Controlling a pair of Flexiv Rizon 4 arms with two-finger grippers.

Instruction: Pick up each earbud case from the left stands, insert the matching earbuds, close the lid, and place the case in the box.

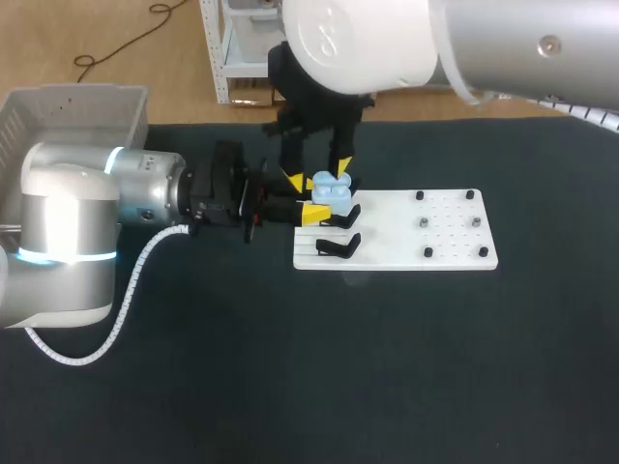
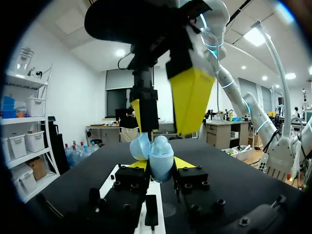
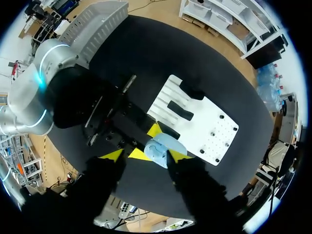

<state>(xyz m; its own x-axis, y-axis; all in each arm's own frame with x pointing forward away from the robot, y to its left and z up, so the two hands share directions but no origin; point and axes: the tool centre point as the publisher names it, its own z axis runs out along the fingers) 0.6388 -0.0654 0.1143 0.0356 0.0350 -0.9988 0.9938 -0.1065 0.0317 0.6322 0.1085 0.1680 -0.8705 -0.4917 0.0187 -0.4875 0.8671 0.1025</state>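
Observation:
The light blue earbud case hangs just above the left end of the white plate, with my left gripper shut on it from the side. In the left wrist view the case shows two rounded halves between the yellow tips of the left gripper. My right gripper comes down from above and stands open, its fingers spread around the top of the case. In the right wrist view the case lies between the spread tips of the right gripper.
Three black stands sit on the plate's left end, below the case. Small black and grey pegs dot the plate's right half. A grey basket stands at the back left. Dark table cloth lies all around.

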